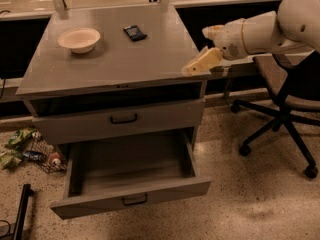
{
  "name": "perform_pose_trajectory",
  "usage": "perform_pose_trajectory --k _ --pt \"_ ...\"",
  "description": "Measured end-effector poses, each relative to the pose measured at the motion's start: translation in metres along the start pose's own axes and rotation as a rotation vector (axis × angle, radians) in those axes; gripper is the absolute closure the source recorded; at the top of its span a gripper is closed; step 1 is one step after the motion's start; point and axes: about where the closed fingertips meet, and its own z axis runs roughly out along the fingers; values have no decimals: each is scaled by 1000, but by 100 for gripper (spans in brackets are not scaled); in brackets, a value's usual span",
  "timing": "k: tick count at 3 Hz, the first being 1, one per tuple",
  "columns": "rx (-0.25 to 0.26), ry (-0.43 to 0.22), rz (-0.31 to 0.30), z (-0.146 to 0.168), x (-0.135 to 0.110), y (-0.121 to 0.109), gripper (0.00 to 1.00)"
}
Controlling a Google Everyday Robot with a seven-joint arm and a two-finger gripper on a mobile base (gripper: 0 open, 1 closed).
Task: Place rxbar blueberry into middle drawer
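Observation:
The rxbar blueberry point(135, 32) lies flat on the grey cabinet top point(130, 59), at the back, right of a cream bowl point(79, 39). The middle drawer point(131, 179) is pulled out and open, with nothing in it, its black handle at the front. The handled drawer front above it point(122, 120) is closed. My gripper point(192, 67) hangs over the cabinet top's right front corner, well to the right of and nearer than the bar, holding nothing that I can see.
A black office chair point(285, 99) stands right of the cabinet, under my arm. Crumpled wrappers and trash point(27, 149) lie on the floor at the left. A black object point(20, 214) lies at the bottom left.

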Motion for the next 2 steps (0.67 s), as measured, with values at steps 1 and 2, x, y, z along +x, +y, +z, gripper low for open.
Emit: perform_pose_trajectory --k 1,2 --pt "57 -113 -89 29 -37 -39 0" --pt "43 -197 -101 66 -56 -76 0"
